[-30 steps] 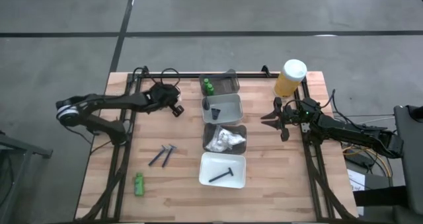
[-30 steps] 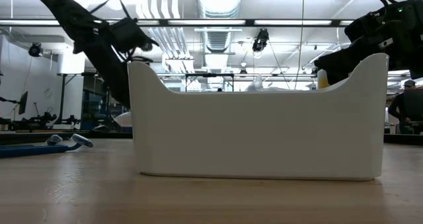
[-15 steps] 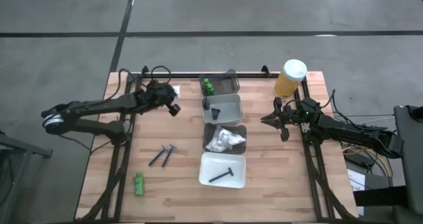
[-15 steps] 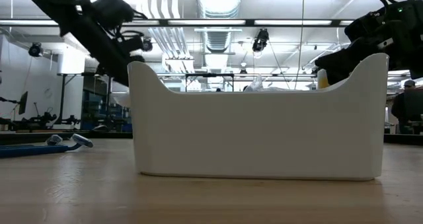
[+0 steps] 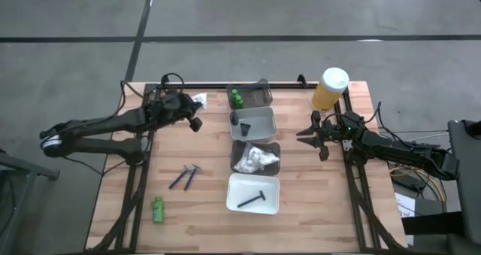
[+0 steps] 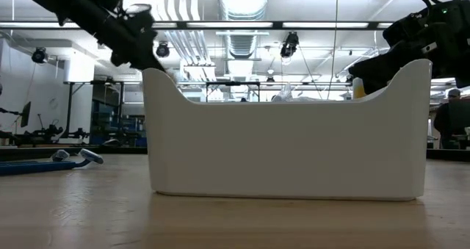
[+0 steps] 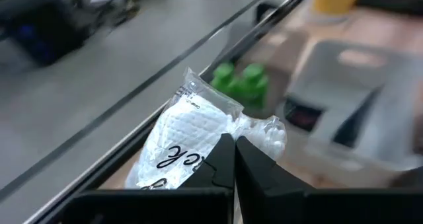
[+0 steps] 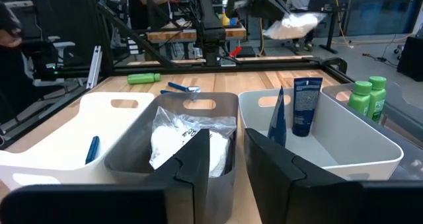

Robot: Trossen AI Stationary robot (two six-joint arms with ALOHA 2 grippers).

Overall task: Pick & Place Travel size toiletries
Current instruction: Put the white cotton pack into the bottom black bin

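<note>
Four trays (image 5: 253,124) in a row midway between the left gripper (image 5: 197,102) (raised, packet (image 5: 198,99) pinched between its fingers) and the right gripper (image 5: 306,134), with two razors (image 5: 185,177) and a bottle (image 5: 158,208) on the left gripper's side.

Four trays (image 5: 253,194) are sitting in a row down the bench (image 5: 195,217). Green bottles: three showing, two (image 5: 237,98) standing together in the tray nearest the left jaws, one (image 5: 158,209) lying alone well away from both jaws. Razor sticks: three showing, a pair (image 5: 185,177) lying loose on the boards, one (image 5: 252,199) resting in the white tray. Two dark tubes are standing in the light tray. White packets: one (image 7: 192,139) is hanging in the left jaws, plus a heap (image 5: 255,159) that cannot be counted. One yellow container (image 5: 330,89) is standing beside the right jaws.
</note>
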